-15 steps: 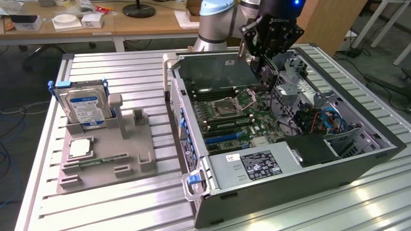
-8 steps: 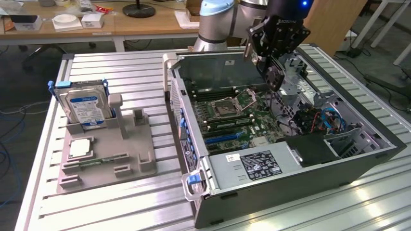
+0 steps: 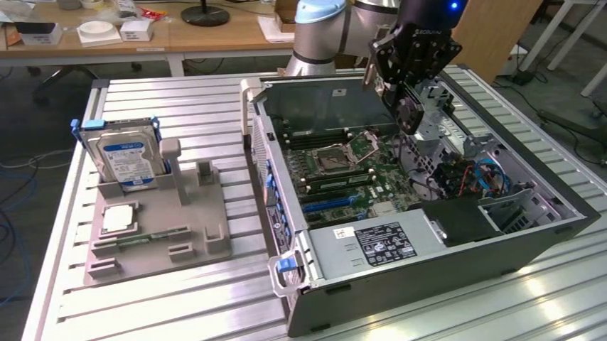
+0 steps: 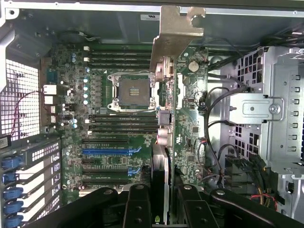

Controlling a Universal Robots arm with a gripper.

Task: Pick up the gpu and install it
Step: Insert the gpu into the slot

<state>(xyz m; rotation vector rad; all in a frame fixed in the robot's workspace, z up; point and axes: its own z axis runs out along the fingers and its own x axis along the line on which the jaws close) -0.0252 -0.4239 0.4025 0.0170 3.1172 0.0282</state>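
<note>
The arm [image 3: 318, 42] is silver-grey with a pale blue cap, its black tool [image 3: 408, 89] lettered white.

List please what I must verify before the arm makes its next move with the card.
1. Grip: ok, the gripper is shut on the card.
2. Position: ok, the card hangs over the open computer case.
3. Slot free: ok, the long blue slot is empty.
4. Card seated: not ok, it is above the board, not in a slot.
5. Card lined up with a slot: cannot tell.
</note>
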